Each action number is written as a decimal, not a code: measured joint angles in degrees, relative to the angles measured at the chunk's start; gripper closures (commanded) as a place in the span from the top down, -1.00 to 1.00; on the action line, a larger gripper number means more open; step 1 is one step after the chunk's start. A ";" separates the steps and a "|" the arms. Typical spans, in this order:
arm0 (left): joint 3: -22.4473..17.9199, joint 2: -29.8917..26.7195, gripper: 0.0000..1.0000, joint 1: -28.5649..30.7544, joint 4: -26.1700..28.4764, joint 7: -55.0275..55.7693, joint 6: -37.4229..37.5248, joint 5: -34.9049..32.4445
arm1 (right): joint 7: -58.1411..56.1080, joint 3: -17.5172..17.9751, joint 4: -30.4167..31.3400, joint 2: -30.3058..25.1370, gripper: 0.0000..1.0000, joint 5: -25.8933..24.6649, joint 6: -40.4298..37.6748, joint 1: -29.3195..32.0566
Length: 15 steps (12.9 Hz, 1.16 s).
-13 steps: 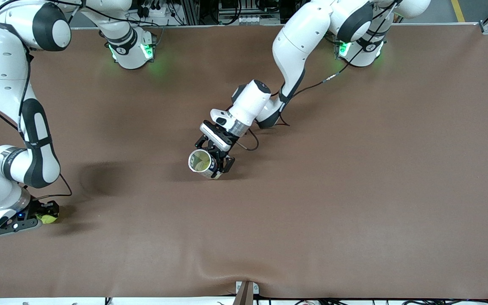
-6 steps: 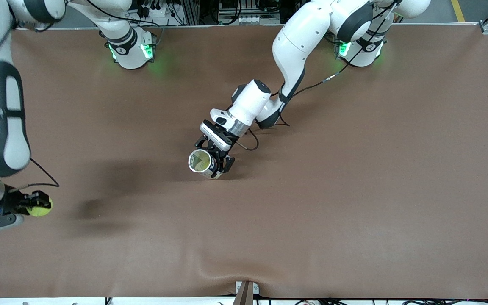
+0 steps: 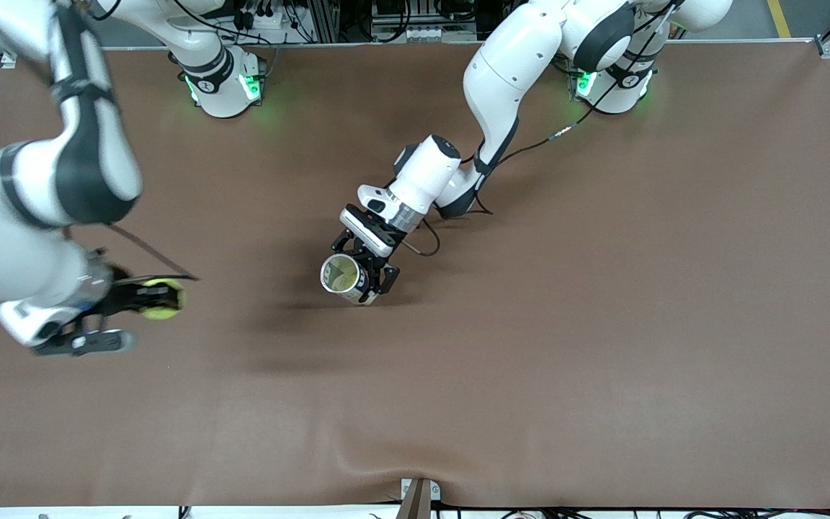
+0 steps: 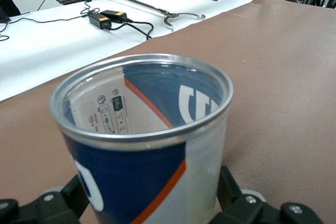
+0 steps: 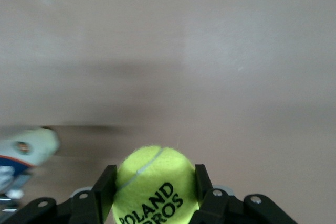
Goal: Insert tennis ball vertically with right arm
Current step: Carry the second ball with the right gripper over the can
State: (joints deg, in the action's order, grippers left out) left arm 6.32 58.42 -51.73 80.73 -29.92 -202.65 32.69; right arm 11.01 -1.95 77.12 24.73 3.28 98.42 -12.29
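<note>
1. Broad bare brown surface (image 3: 602,324) around the can (image 3: 340,274) at mid-table, well apart from every edge.
2. "POLAND" printed in black on the tennis ball (image 5: 156,186); can label blue, white and orange, small print unreadable.
3. Fuzzy yellow-green tennis ball clamped in the right pincer (image 3: 159,298), aloft over the right arm's end.
4. Left pincer (image 3: 364,272) wide open around the open-topped can, held above the surface.

A yellow-green tennis ball (image 3: 161,298) printed with black lettering is pinched between the right gripper's (image 3: 152,299) fingers, up over the table's right-arm end. The open-topped can (image 3: 344,278), blue and white with an orange stripe, is held tilted above mid-table in the left gripper (image 3: 372,277).
</note>
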 measured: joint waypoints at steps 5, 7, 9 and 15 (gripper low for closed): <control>0.00 0.00 1.00 0.00 0.03 0.05 -0.01 0.02 | 26.17 0.08 -0.01 -0.61 -1.00 -0.02 -0.37 -13.08; 0.01 0.00 1.00 0.00 0.03 0.14 -0.01 0.03 | 32.78 0.04 0.04 -0.48 -1.00 -0.06 0.46 -17.21; 0.01 -0.01 1.00 0.00 0.01 0.86 -0.08 0.04 | 38.07 0.00 0.19 -0.08 -1.00 -0.10 2.21 -20.00; 0.01 -0.17 1.00 0.00 -0.01 1.11 -0.20 0.04 | 42.45 -0.42 0.79 3.54 -1.00 -0.23 9.13 -21.52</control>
State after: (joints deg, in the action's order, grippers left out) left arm 6.34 58.24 -51.73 80.72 -28.82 -202.85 32.73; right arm 53.47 -2.37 77.91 28.27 3.05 107.56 -33.81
